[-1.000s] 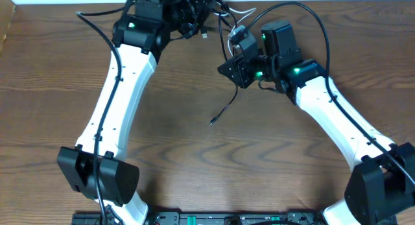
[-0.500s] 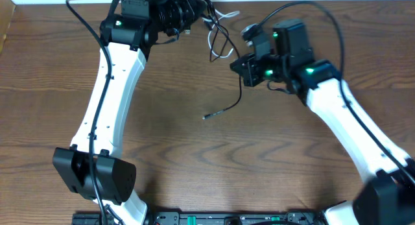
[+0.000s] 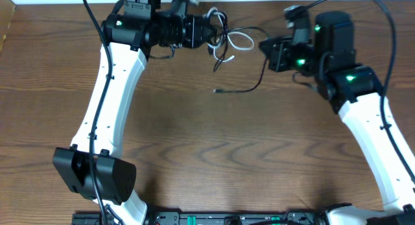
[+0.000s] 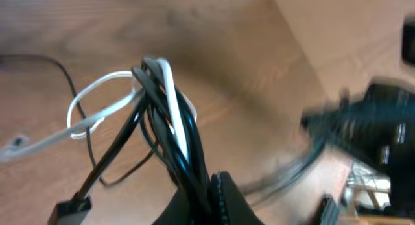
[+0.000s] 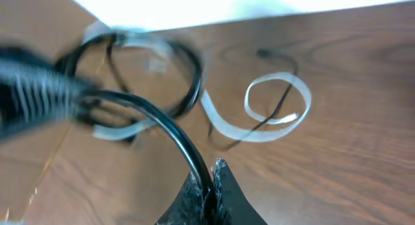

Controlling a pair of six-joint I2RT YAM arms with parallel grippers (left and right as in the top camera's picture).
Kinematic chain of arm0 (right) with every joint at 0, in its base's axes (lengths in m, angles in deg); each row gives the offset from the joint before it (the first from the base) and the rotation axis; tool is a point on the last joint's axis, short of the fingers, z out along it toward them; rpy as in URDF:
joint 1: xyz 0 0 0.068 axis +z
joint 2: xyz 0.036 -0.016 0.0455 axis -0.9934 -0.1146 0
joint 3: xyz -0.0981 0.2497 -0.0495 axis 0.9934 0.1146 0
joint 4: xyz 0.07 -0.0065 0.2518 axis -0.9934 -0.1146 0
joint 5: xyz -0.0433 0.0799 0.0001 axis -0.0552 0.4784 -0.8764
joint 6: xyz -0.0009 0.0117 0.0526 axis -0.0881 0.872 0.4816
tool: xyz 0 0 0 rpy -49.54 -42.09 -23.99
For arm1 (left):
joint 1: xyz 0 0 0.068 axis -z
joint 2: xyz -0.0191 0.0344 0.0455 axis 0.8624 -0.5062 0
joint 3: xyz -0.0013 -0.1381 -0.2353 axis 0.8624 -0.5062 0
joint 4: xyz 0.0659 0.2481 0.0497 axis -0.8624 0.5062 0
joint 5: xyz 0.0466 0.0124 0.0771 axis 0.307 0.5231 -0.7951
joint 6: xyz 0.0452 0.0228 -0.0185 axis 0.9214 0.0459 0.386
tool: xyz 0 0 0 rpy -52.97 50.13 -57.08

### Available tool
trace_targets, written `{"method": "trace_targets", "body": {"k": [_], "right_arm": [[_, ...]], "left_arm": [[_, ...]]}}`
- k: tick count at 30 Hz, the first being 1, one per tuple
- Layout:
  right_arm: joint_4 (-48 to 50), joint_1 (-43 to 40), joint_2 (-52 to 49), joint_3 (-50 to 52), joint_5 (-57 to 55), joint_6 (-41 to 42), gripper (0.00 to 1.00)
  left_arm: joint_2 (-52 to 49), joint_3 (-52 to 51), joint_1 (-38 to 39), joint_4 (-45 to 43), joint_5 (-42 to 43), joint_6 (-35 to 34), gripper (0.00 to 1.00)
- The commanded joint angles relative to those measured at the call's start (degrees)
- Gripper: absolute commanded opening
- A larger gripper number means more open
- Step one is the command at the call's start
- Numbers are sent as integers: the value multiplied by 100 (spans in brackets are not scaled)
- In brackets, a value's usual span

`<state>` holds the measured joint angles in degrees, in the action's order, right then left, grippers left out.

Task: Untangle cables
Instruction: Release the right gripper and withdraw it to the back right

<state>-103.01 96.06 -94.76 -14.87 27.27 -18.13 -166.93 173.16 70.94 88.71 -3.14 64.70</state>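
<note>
Clenching the black cable (image 5: 165, 124) in the right gripper (image 5: 209, 186), fingers shut on it. Gripping the tangle (image 4: 188, 166) of black and white cable (image 4: 170, 95) in the closed left gripper (image 4: 211, 196), right at its fingertips. Stretching roughly gripper to gripper, nearer the left one. Probably calling for a pull straight apart, freeing the white loops between the 2.

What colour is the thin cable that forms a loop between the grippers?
The looped cable is white; right wrist view shows it best.
</note>
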Motion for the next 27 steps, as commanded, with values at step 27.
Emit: {"method": "trace_targets", "body": {"k": [27], "right_arm": [[1137, -1110, 815, -11, 238, 1235, 1]], "left_arm": [[-46, -146, 745, 1294, 203, 774, 7]]}}
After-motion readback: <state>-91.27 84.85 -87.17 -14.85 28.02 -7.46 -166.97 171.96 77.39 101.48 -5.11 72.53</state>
